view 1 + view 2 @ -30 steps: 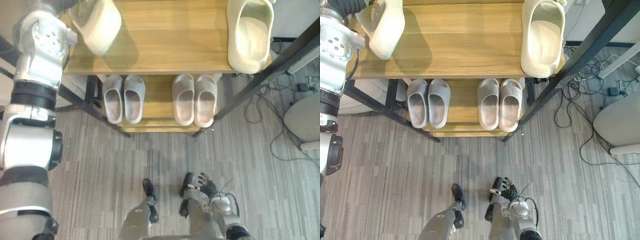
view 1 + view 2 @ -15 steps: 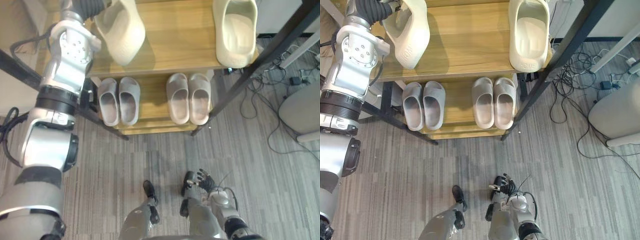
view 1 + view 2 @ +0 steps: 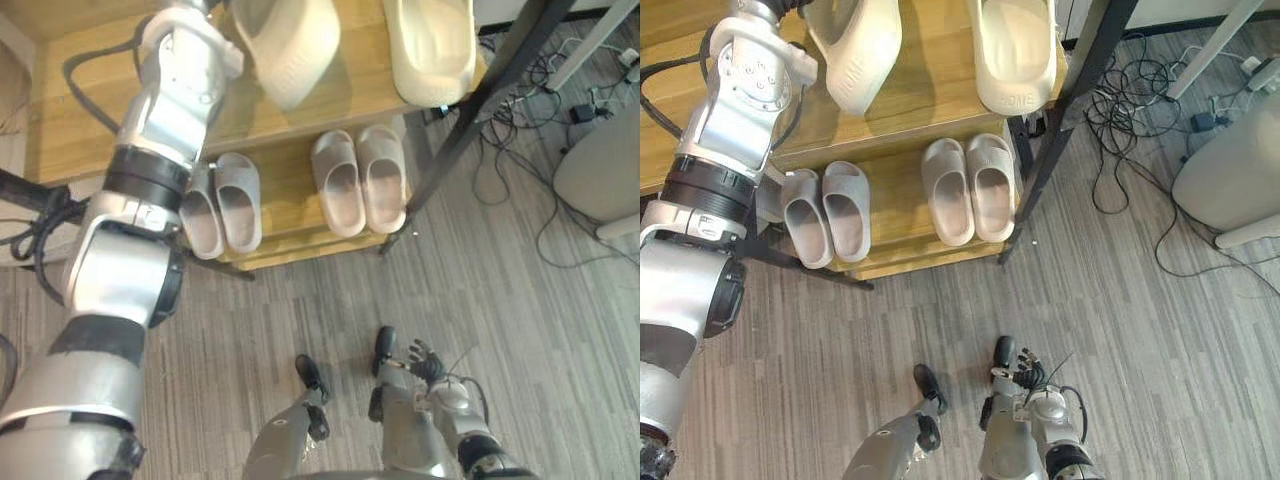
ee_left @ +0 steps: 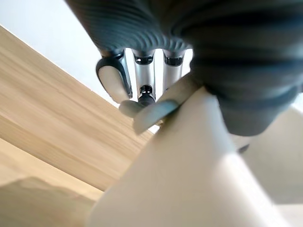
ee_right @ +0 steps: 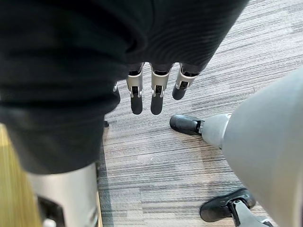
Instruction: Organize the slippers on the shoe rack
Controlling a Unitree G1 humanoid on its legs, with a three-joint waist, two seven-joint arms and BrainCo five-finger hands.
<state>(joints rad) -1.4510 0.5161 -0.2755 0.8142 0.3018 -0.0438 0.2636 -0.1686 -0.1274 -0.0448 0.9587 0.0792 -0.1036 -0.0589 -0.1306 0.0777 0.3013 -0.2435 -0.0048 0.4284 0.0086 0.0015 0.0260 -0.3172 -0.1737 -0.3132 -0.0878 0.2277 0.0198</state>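
My left hand [image 4: 143, 71] is shut on a cream slipper [image 3: 287, 47], its fingers curled over the rim; the slipper hangs tilted above the wooden top shelf [image 3: 932, 92]. A second cream slipper [image 3: 431, 42] lies flat on that shelf just to the right, close beside the held one. On the lower shelf stand two pairs of grey slippers, one pair at the left [image 3: 222, 205] and one at the right [image 3: 358, 180]. My right hand [image 3: 426, 360] hangs low over the floor with straight, relaxed fingers [image 5: 154, 92] and holds nothing.
A black rack post [image 3: 478, 112] slants down at the rack's right side. Loose cables [image 3: 1140, 90] lie on the grey floor to the right, next to a pale rounded object [image 3: 1230, 180]. Striped carpet [image 3: 300, 300] lies in front of the rack.
The camera has swung. My left arm has carried the cream slipper rightwards over the top shelf, much closer to the other cream slipper. The right hand stays low.
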